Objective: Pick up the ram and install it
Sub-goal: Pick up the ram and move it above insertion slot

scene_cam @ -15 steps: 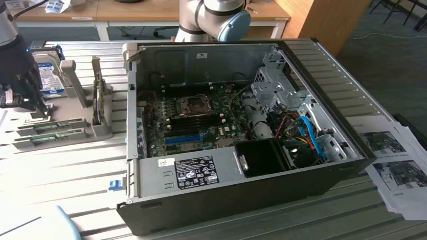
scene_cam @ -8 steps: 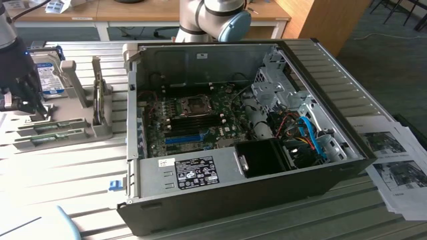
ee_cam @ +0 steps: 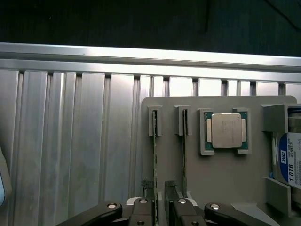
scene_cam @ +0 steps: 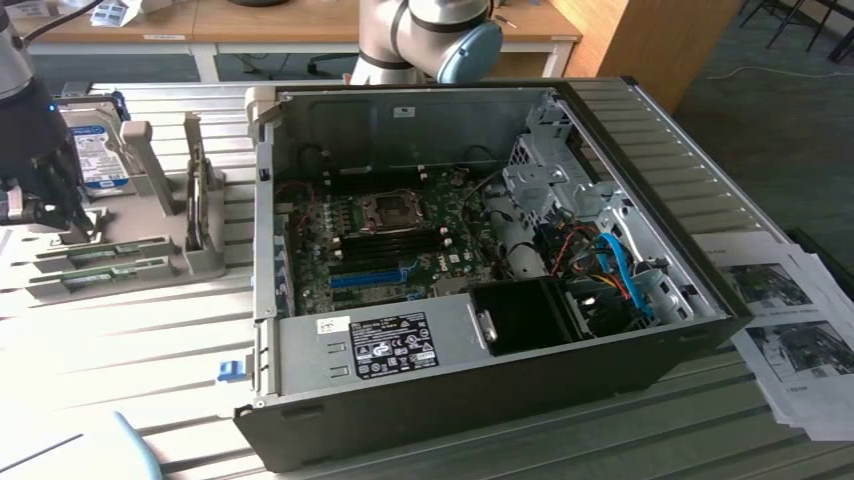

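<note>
Fingers (ee_cam: 141,212) stand released, one on each side of the ram (ee_cam: 154,160), a thin green stick set on edge in a grey holder (ee_cam: 225,188). A second green stick (ee_cam: 184,160) stands just beside it, with a processor (ee_cam: 227,130) and a hard drive (ee_cam: 288,162) farther along. From the exterior view, the gripper (scene_cam: 47,215) hangs over that holder at nine o'clock of the open computer case (scene_cam: 467,400), the hard drive at its one o'clock, all on a slatted metal table (scene_cam: 147,340).
</note>
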Tool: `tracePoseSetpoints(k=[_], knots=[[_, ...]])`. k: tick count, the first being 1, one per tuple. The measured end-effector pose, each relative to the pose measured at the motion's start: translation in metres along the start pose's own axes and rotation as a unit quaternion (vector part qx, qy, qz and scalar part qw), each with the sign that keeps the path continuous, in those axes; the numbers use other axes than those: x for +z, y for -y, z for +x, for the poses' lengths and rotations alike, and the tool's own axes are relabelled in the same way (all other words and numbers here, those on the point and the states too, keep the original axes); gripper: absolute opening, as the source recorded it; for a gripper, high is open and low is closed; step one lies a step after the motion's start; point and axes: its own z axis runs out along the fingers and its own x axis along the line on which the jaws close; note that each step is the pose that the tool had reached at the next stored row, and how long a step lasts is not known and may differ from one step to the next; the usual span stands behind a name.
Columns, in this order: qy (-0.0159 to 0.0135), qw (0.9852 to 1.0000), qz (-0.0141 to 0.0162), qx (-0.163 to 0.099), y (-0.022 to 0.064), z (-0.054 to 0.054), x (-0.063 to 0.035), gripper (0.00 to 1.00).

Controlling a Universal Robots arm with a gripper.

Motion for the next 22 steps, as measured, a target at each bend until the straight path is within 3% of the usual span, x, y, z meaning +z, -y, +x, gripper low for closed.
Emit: tracePoseSetpoints(k=[4, 22], knots=[[0.0000, 1.0000, 0.0001, 0.000, 0.0000, 0.000, 0.0021, 0.23], [0.0001, 1.0000, 0.0001, 0.000, 0.0012, 0.001, 0.0294, 0.23]])
